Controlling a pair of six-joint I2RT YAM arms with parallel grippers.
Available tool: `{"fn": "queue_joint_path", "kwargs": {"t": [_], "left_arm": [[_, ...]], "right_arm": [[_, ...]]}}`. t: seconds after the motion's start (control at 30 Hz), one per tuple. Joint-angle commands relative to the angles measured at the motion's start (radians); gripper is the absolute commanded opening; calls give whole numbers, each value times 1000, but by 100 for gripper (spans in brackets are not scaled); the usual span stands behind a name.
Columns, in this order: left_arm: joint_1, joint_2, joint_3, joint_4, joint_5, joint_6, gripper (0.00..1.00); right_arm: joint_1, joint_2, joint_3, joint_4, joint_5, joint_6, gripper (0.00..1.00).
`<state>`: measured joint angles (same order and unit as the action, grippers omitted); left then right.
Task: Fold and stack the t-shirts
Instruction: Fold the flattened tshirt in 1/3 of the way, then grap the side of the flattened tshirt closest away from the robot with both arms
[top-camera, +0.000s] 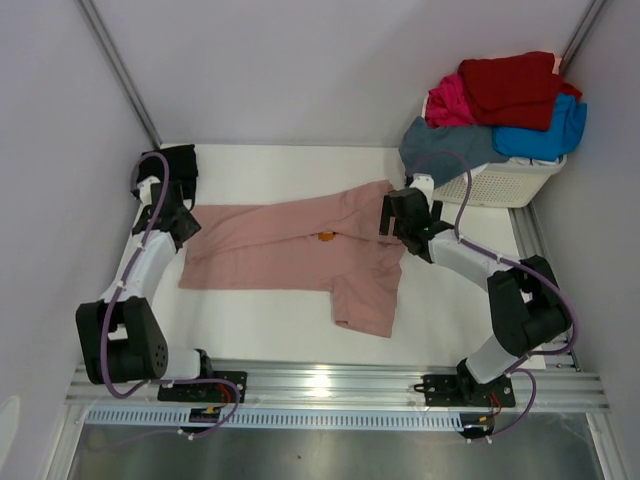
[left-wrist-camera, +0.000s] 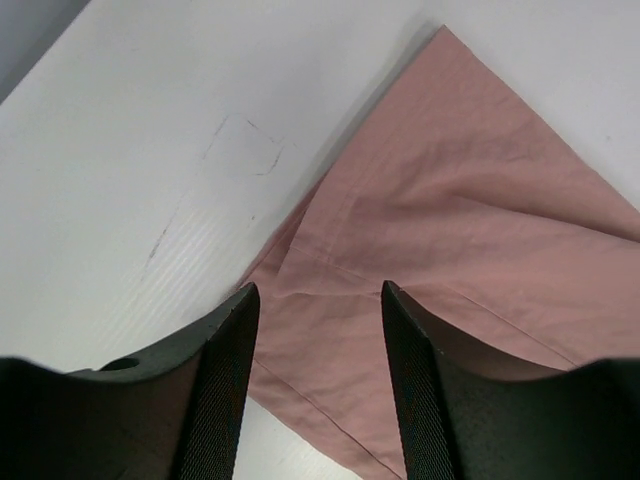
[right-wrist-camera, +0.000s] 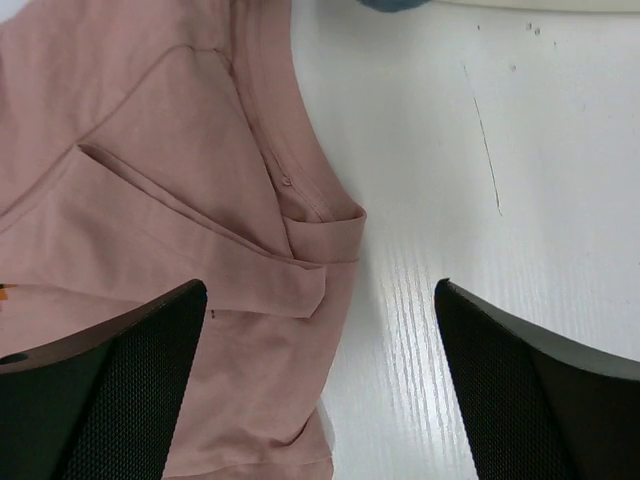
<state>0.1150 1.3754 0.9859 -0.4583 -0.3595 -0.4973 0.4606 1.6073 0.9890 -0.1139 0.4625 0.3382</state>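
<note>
L claw (left-wrist-camera: 319, 290): jaws apart, nothing btwn them, hanging just over the hem corner of the dusty-pink tee (left-wrist-camera: 470, 230). Its fingers (left-wrist-camera: 225, 390) don't pinch the cloth. R claw (right-wrist-camera: 320, 290): jaws wide apart, empty, over the neck end of the same tee, one finger above cloth, the other above bare counter (right-wrist-camera: 470, 200).

Around: black tee (top-camera: 180, 160) folded small in the far-L corner, right behind the L arm (top-camera: 140, 265) and partly covered by it. White slatted basket (top-camera: 500, 185) at far R, just beyond the R claw. Heaped over its rim: slate-blue tee (top-camera: 440, 150), magenta tee (top-camera: 450, 100), bright-blue tee (top-camera: 545, 135), red tee (top-camera: 510, 85) on top. The slate-blue one droops over the basket's L side, near the pink tee's neck end.

Hard to see: in the top view the R claw hides the collar, and the pile covers the basket's inside. Chest print (top-camera: 326, 237) is only a small orange blot, pattern unreadable. Faint scuff lines (left-wrist-camera: 240, 150) on the counter show in both wrist views.

Pink tee: lies flat, crosswise mid-counter, hem to L, neck to R, one sleeve (top-camera: 365, 300) pointing toward the near edge. Mostly smooth w/ a few creases. R wrist view shows the ribbed collar (right-wrist-camera: 300, 150) w/ a tuck of cloth folded over just below it.
</note>
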Motion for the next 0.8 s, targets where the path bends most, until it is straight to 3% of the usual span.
{"fn": "queue_joint_path", "kwargs": {"t": [0.0, 0.13, 0.27, 0.6, 0.77], "left_arm": [[9, -64, -32, 60, 70, -15, 55], [6, -62, -50, 63, 229, -87, 48], [-9, -130, -208, 150, 350, -176, 44], [-64, -521, -565, 201, 261, -379, 39], [-64, -599, -570, 136, 220, -371, 39]], "right_arm": [[-7, -37, 42, -4, -13, 13, 99], [15, -27, 13, -7, -93, 59, 100], [62, -43, -68, 31, -134, 99, 99], [161, -115, -222, 66, -84, 139, 99], [197, -159, -280, 62, -84, 159, 99]]}}
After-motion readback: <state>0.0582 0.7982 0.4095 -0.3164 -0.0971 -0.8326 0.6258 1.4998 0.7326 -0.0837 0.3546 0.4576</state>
